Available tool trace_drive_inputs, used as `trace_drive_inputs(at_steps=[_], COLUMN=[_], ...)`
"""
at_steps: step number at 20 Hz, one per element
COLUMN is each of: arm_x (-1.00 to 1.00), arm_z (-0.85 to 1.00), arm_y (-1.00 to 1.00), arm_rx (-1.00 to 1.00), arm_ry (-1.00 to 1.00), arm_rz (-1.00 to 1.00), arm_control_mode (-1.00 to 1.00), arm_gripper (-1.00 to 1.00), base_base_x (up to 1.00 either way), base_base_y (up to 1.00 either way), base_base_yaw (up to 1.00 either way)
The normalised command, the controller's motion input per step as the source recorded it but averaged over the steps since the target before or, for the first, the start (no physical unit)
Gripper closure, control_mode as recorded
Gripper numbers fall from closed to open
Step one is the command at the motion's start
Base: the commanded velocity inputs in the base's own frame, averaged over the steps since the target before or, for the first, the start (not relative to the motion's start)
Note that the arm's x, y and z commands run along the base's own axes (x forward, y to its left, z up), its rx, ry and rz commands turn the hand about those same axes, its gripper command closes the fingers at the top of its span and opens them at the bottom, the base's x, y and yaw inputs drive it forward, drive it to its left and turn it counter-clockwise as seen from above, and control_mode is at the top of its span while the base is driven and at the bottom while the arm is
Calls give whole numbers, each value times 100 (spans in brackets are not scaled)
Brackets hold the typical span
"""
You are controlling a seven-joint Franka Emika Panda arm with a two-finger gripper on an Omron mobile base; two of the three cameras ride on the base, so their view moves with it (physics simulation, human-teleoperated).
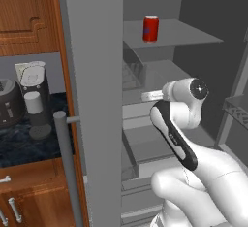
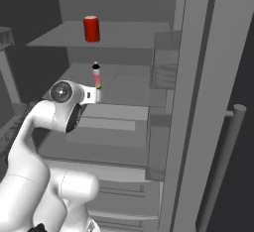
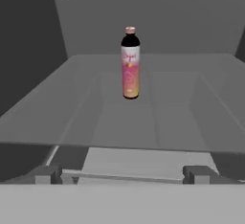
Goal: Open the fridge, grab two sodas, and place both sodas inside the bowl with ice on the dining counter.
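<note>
Hand [image 3: 122,173] spread wide, grasping nothing, at shelf [image 3: 143,137] front edge, slim bottle [image 3: 130,65] upright mid-shelf, free space either side

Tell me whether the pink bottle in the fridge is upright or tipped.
Upright: the pink bottle stands on its base on the fridge shelf, cap up.

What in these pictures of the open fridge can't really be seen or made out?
- The bottle: its label print is too blurred to read in the hand view.
- The red can: its lettering is too small in both base views.
- The hand: just its two fingertips poke up at the bottom edge, open wide; the rest is cut off.
- The fridge: its door runs past the top edge.
</note>
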Motion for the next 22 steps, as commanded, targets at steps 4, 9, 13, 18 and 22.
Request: trace_drive_inputs(at_steps=[4, 9, 13, 18, 22], arm_x=[24, 27, 23, 7, 9], arm_z=[13, 0, 8, 3, 0], arm_y=[37, 19, 0, -1, -1], arm_rx=[1, 0, 0, 0, 0], arm_ry=[-19, -6, 0, 0, 0], arm_rz=[0, -2, -2, 0, 0], arm_control_mode=[-100, -100, -100, -100, -100], arm_gripper=[-100, -100, -100, -100, -100], base_base_x=[0, 0, 0, 0, 0], base_base_y=[0, 0, 0, 0, 0], base_base_yaw=[0, 0, 0, 0, 0])
